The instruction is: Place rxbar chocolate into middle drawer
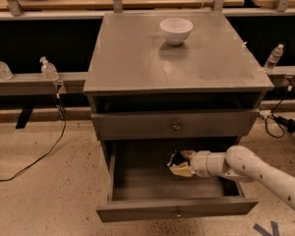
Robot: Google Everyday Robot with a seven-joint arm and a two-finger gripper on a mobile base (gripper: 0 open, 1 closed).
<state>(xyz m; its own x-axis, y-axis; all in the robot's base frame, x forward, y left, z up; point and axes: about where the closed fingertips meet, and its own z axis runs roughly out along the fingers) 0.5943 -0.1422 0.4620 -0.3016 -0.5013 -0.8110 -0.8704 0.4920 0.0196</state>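
Observation:
The middle drawer (137, 181) of the grey cabinet is pulled open, its grey box interior showing. My gripper (179, 162) reaches in from the right and sits low inside the drawer, right of its middle. Its tan fingers (181, 171) are open around a small dark wrapper, the rxbar chocolate (174, 159), of which only a dark edge shows. I cannot tell whether the bar touches the drawer floor.
A white bowl (176, 30) stands at the back of the cabinet top (137, 63). The upper knobbed drawer (176, 126) is shut. Small bottles (49, 69) stand on rails at both sides. A cable (39, 156) lies on the floor at the left.

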